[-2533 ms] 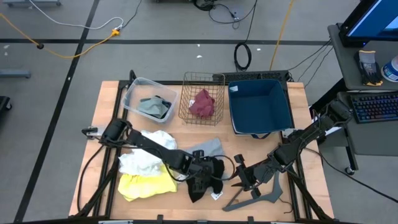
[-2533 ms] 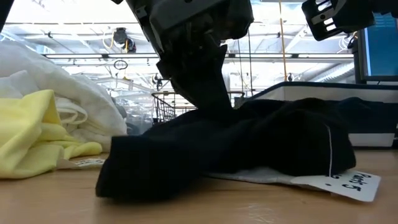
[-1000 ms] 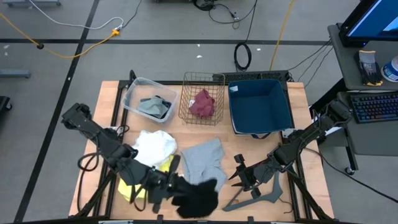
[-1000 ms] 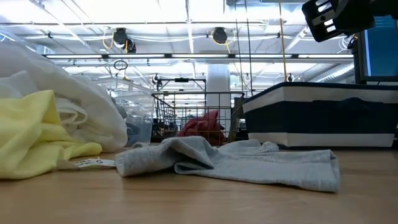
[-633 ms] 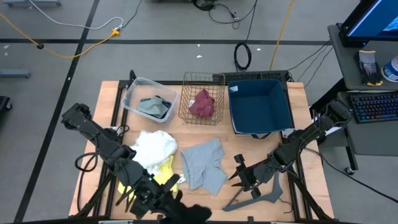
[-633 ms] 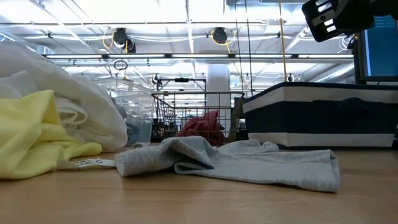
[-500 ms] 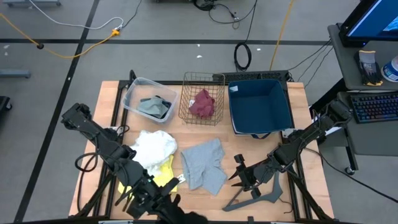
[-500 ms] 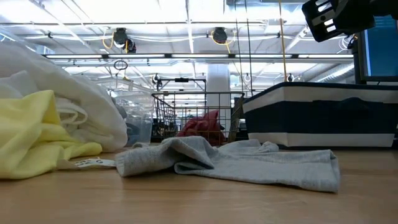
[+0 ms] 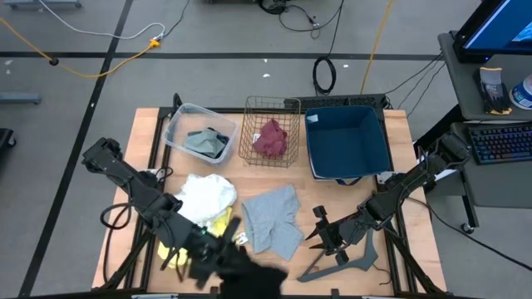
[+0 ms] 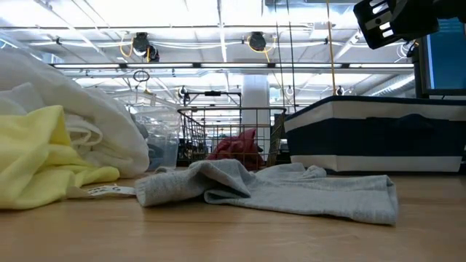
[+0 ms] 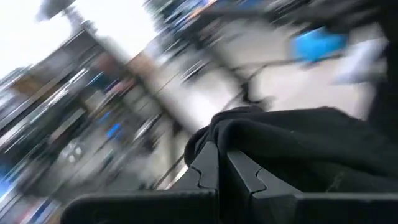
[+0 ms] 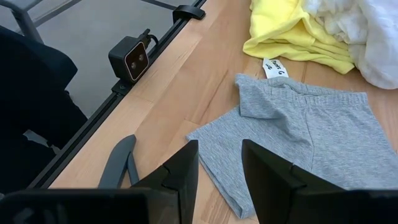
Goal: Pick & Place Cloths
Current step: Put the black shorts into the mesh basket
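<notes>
My left gripper (image 9: pixel 226 256) is raised over the table's near edge, shut on the black cloth (image 9: pixel 258 278). The light grey cloth (image 9: pixel 273 218) lies flat at mid-table. The yellow cloth (image 9: pixel 218 223) lies partly under the white cloth (image 9: pixel 208 195) to its left. A maroon cloth (image 9: pixel 270 137) sits in the wire basket (image 9: pixel 249 124). A blue-grey cloth (image 9: pixel 204 143) sits in the clear bin (image 9: pixel 179 116). My right gripper (image 12: pixel 219 180) hovers open beside the grey cloth (image 12: pixel 305 137), nothing between its fingers. My left gripper pinches a bunched fold of the black cloth (image 11: pixel 239 134) between its two shut fingers (image 11: pixel 208 165). The fingers point about level. The cloth bulges past the fingertips and droops off them, lifted clear of the table.
A blue bin (image 9: pixel 347 143) stands at the back right, next to the wire basket. A grey clothes hanger (image 9: pixel 345 262) lies below my right gripper near the front right edge. A small camera (image 12: pixel 132 57) sits on the near edge.
My left gripper has carried the black cloth clear of the table toward the near edge and has turned far at the wrist. The cloth has swung below it. The grey cloth lies uncovered and still.
</notes>
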### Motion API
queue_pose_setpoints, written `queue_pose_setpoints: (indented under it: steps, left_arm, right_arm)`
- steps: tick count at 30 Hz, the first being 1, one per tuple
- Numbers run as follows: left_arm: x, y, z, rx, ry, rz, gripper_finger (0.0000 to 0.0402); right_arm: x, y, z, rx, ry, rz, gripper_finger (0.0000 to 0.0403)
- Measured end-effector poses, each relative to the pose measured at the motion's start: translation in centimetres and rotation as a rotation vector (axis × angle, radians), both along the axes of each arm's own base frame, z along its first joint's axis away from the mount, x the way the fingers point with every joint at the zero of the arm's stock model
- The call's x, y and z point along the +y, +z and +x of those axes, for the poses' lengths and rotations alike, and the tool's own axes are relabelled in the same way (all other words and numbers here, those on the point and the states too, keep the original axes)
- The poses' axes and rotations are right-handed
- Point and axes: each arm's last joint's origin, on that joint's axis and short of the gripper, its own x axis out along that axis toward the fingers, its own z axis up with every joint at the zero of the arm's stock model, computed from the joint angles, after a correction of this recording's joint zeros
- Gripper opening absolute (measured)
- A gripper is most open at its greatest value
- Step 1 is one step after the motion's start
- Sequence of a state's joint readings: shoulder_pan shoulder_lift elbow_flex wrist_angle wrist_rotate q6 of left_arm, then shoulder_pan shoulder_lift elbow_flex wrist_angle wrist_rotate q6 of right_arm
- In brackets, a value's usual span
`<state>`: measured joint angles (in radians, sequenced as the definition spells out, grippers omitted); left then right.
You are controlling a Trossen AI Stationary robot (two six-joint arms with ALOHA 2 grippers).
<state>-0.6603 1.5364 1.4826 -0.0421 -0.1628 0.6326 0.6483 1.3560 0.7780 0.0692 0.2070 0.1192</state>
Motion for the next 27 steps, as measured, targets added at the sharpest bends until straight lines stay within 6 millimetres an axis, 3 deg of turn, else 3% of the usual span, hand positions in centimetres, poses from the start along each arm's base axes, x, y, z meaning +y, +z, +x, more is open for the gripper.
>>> queue_pose_setpoints:
  steps: [6,12,27]
  left_arm:
    - [2.3,0.5,1.2,-0.035,0.426,-0.092,0.0001]
    - [5.6,1.2,2.7,-0.102,0.724,-0.150,0.0001]
    - [18.0,1.8,6.0,-0.204,1.222,-0.281,0.0001]
  right_arm:
    - [0.0,0.0,0.0,0.000,0.000,0.000,0.0116]
    - [0.0,0.0,0.0,0.000,-0.001,0.000,0.0116]
    - [0.0,0.0,0.0,0.000,0.000,0.000,0.0116]
